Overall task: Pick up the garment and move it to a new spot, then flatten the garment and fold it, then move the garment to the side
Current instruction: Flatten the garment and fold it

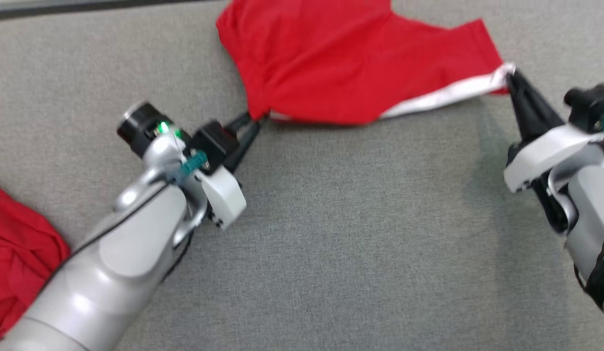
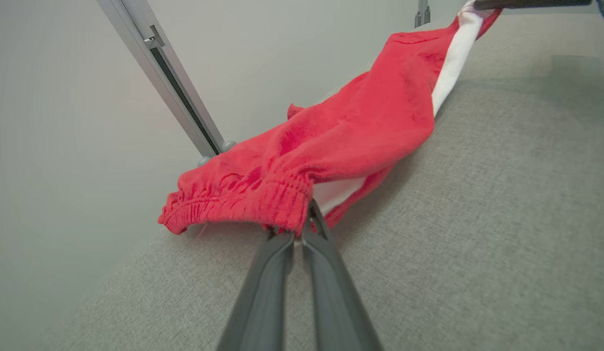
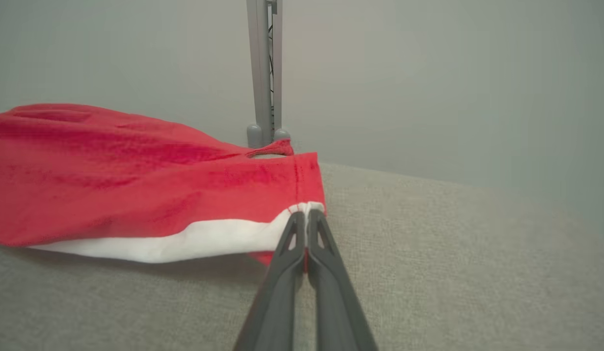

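garment (image 1: 351, 68): top cut off | red cloth (image 1: 19, 253): left cut off

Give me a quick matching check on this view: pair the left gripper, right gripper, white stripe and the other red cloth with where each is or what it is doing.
Things:
1. left gripper
2. right gripper
3. white stripe
4. other red cloth

Places or states:
A. lies apart at the lower left of the head view
B. shut on the gathered end of the shorts
C. runs along the shorts' near edge
D. shut on the shorts where the stripe ends

Pairs: 1-B; 2-D; 3-C; 4-A
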`<state>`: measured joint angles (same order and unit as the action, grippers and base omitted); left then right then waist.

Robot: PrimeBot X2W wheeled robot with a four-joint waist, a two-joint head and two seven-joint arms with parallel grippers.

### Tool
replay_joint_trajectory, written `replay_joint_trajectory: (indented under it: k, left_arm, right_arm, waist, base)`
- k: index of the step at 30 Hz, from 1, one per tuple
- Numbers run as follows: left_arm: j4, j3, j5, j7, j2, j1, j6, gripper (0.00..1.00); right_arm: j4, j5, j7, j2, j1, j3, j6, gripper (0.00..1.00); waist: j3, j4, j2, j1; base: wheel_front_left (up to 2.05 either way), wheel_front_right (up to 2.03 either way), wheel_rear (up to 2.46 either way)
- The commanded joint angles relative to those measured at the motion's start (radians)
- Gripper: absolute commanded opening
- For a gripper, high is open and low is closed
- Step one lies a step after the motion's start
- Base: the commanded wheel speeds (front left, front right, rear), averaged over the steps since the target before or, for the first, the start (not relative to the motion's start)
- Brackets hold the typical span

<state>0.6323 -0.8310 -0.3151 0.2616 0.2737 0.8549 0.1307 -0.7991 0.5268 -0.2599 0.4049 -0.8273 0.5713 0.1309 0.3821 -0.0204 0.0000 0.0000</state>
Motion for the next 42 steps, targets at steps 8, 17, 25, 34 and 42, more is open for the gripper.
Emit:
replay_joint_trajectory:
  k: [8,17,25,34,42]
  left_arm:
    - [-0.018,-0.049,0.026,0.005,-0.003,-0.125,-0.001,0.00]
    - [-0.022,-0.175,-0.016,0.005,0.008,-0.225,-0.001,0.00]
    - [-0.094,-0.279,-0.180,0.004,0.058,-0.309,-0.001,0.00]
    - [-0.189,-0.369,-0.285,0.004,0.138,-0.361,-0.001,0.00]
    - [-0.260,-0.424,-0.303,0.002,0.185,-0.396,-0.001,0.00]
  right_arm:
    - [-0.047,0.095,0.072,0.053,0.094,0.169,0.000,0.00]
    - [-0.032,0.237,0.200,0.129,0.164,0.287,0.000,0.00]
    - [0.091,0.408,0.294,0.227,0.235,0.353,0.000,0.00]
    - [0.331,0.602,0.446,0.401,0.352,0.444,0.000,0.00]
    - [0.460,0.668,0.527,0.540,0.424,0.449,0.000,0.00]
  waist:
    - [-0.156,-0.011,0.0000,0.0000]
    - [-0.239,-0.009,0.0000,0.0000]
    - [-0.311,-0.002,0.0000,0.0000]
    - [-0.373,0.020,0.0000,0.0000]
    - [-0.381,0.024,0.0000,0.0000]
  base:
    - [0.00,0.00,0.00]
    - [0.00,0.00,0.00]
    - [0.00,0.00,0.00]
    - [0.00,0.00,0.00]
    - [0.00,0.00,0.00]
